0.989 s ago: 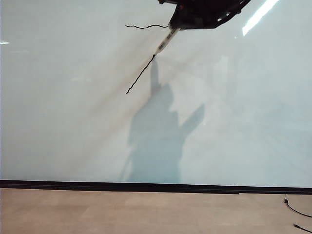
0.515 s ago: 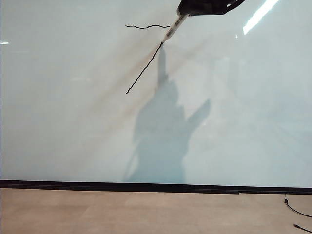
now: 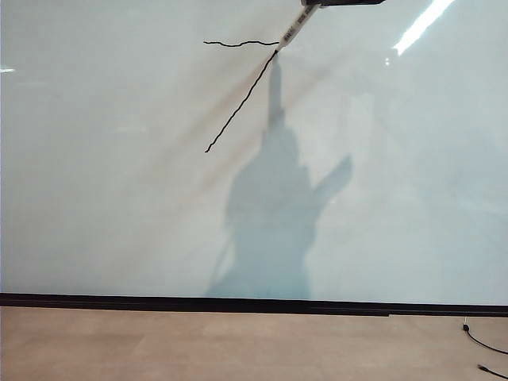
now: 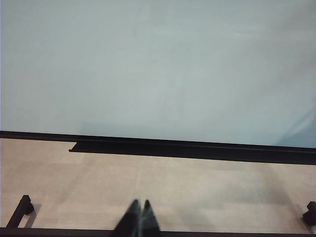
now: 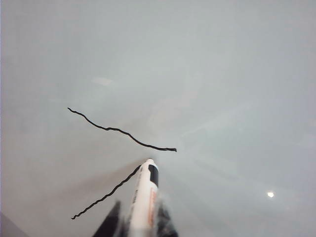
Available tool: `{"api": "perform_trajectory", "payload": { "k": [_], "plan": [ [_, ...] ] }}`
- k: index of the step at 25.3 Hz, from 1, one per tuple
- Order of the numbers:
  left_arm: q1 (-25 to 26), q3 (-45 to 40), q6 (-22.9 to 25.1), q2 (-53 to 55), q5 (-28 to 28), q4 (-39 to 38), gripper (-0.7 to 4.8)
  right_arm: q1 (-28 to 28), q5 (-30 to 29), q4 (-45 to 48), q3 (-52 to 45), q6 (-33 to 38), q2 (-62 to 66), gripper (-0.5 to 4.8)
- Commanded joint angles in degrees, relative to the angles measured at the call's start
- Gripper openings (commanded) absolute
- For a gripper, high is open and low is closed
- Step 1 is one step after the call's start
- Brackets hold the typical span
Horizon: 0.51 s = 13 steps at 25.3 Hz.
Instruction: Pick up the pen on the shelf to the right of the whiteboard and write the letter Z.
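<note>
The whiteboard [image 3: 119,198] fills the exterior view, pale and glossy. Two black strokes of the letter Z are on it: a wavy top stroke [image 3: 238,43] and a diagonal [image 3: 240,101] running down to the left. The white pen [image 3: 292,32] slants down from my right gripper [image 3: 311,6], which shows only at the top edge, and its tip sits at the diagonal's upper end. In the right wrist view my right gripper [image 5: 139,222] is shut on the pen [image 5: 144,197], below the top stroke [image 5: 118,130]. My left gripper [image 4: 140,203] is shut and empty, low in front of the whiteboard [image 4: 158,64].
A black strip [image 3: 238,302] runs along the board's bottom edge, with a pale wooden surface [image 3: 238,341] below it. A thin black cable [image 3: 484,343] lies at the lower right. The arm's shadow [image 3: 270,214] falls on the board. A black ledge [image 4: 173,148] juts out under the board.
My right gripper has risen up and to the right, almost out of the exterior view. The pen tip went with it, and the diagonal stroke has grown up close to the top stroke's right end.
</note>
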State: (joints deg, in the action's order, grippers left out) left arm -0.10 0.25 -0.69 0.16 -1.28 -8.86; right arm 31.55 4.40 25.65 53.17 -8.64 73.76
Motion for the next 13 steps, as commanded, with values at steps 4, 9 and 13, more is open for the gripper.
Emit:
{"api": "perform_trajectory", "payload": {
  "k": [4,9,13],
  "plan": [
    [-0.02,0.13,0.24,0.02,-0.02,0.31,-0.04,-0.85,2.54,1.38,0.44,-0.46,-1.29,-0.09],
    [-0.02,0.13,0.24,0.02,-0.02,0.33,-0.05,-1.16,2.56,1.16,0.44,-0.63,-2.21,-0.09],
    [-0.02,0.13,0.24,0.02,-0.02,0.33,-0.05,-1.20,2.56,1.16,0.44,-0.70,-2.47,-0.09]
  ]
}}
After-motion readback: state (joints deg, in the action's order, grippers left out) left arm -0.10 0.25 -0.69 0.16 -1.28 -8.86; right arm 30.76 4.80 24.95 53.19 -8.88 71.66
